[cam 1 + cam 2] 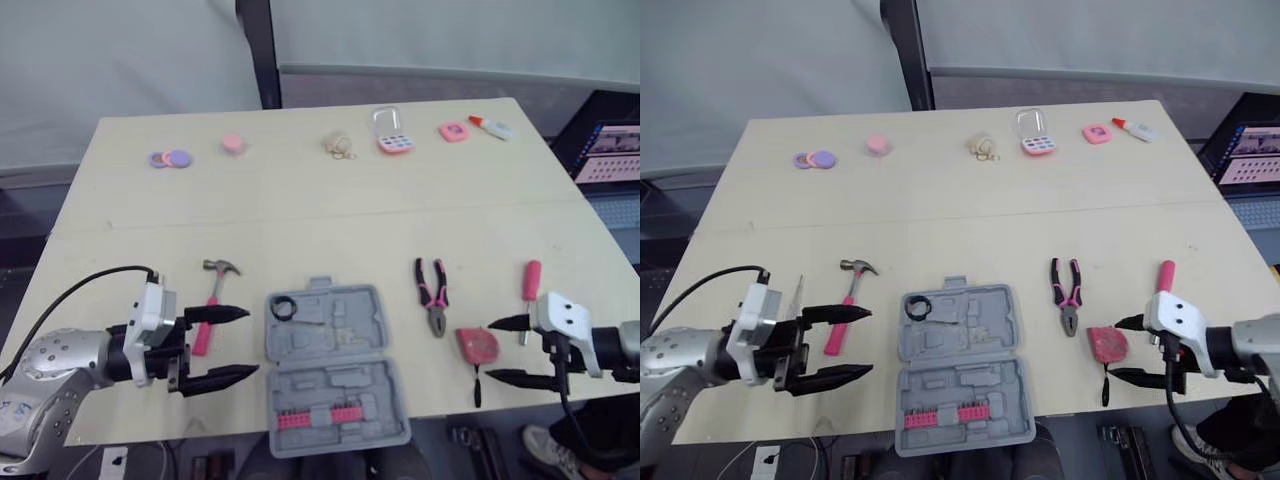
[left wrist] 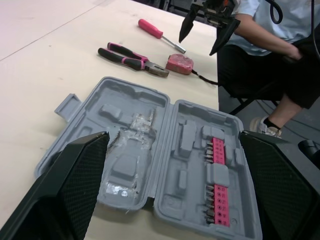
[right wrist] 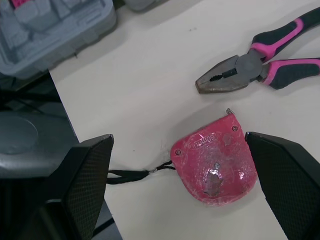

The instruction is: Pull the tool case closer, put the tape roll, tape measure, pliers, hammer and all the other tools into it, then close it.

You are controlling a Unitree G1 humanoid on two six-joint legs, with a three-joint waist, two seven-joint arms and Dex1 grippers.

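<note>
Spread wide and empty: left gripper point(image 1: 252, 342), well above the table point(image 1: 300, 200).
Straight ahead of its jaws, near the fingertips but apart from them: case point(image 1: 335, 370), grey, open flat, both halves facing up.
In the half level with the far jaw, in the corner nearest that jaw: tape roll point(image 1: 272, 308), a black ring.
In the other half, out past the line of the near jaw: row of pink bits point(image 1: 318, 417).
Beneath the far left jaw: hammer point(image 1: 212, 292), pink handle crossing under the finger, head beyond it; no contact.
Also spread wide and empty: right gripper point(image 1: 488, 350), just above the table edge.
Just off its fingertips, in line with the gap, flat on the table and ungripped: tape measure point(image 3: 215, 160), red-pink.
Trailing from it toward the near jaw: black cord point(image 1: 477, 385).
Beyond the tape measure: pliers point(image 1: 432, 293), nose toward it, pink-and-black handles away.
Crossing beneath the far right jaw: screwdriver point(image 1: 531, 278), pink handle, shaft partly hidden by the gripper.
</note>
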